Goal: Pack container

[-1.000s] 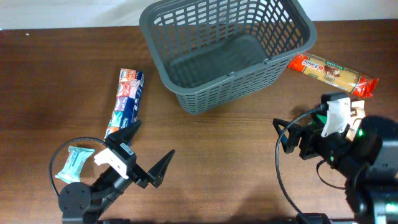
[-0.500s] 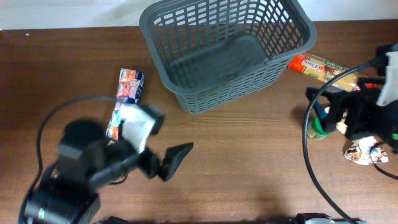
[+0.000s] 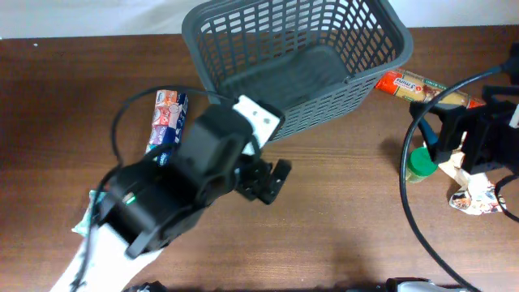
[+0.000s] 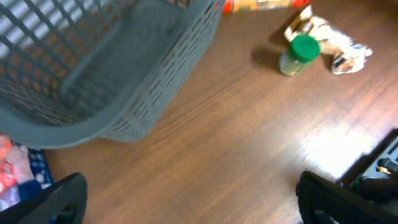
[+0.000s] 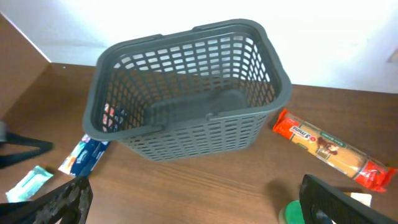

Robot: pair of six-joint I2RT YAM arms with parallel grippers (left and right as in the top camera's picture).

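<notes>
Container [image 3: 324, 105], the dark grey lattice basket, stands upright at 12 o'clock on the table, open top upward. The left pincer [image 4: 191, 186] hovers near its front wall. The basket lies at about 12 o'clock from it overhead and at 10 o'clock in that arm's wrist view, and the fingers are clear of it. Its jaws are spread wide, one finger at each lower corner of the wrist view, with only bare wood between them. The right pincer [image 5: 194, 183] is well apart from the basket, which lies at about 10 o'clock from it overhead and at 12 o'clock in its wrist view. Its jaws too stand wide with nothing in them.

The right wrist view shows a blue and red box [image 5: 86, 155] and a mint-green packet [image 5: 28, 182] lying flat at 8 o'clock of the basket. Overhead, the left arm [image 3: 178, 195] covers much of both. The left wrist view shows a green-lidded jar [image 4: 298, 53] upright, just beside a crumpled wrapper [image 4: 341, 51]. Overhead, the right arm [image 3: 482, 138] hides part of that wrapper. A long red food packet [image 5: 329, 149] lies at 3 o'clock of the basket, just beside it. It is whole in the right wrist view and partly hidden by the right arm overhead.

The table [image 3: 340, 227] is dark brown wood grain, with a patch of glare in the left wrist view. A white wall runs along its far edge at 12 o'clock. A black cable [image 3: 403, 203] loops beside the right arm.
</notes>
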